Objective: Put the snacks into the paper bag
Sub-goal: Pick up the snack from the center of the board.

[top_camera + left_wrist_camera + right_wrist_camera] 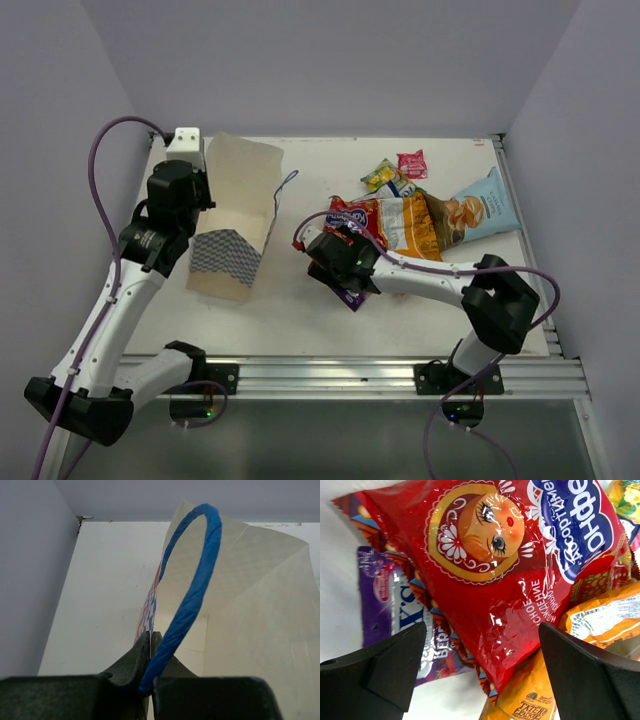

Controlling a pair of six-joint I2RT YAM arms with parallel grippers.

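A: Where does the bag (pixel 235 215) stand?

B: Near the left edge of the table (pixel 300 310), toward the far side, mouth up. The left gripper (pixel 190 190) is at its left wall, jaws pressed together on a blue handle (pixel 192 595). Only the left wrist view shows that pinch; from above the arm covers it.

A: And the snacks?

B: Heaped right of centre, toward the far right corner. The red bag (pixel 352 212) and orange bag (pixel 408 222) overlap; the light-blue bag (pixel 482 205) lies closest to the right edge, the pink pack (pixel 412 163) and yellow-green pack (pixel 380 175) farthest back.

A: The right gripper (pixel 345 265)?

B: Jaws spread wide just over the red bag, holding nothing. Its wrist view shows the purple pack (pixel 395 615) under the red bag's left side; from above, what is probably its purple corner peeps out below the gripper.

A: Open room?

B: Bare table between bag and heap, and along the near edge.
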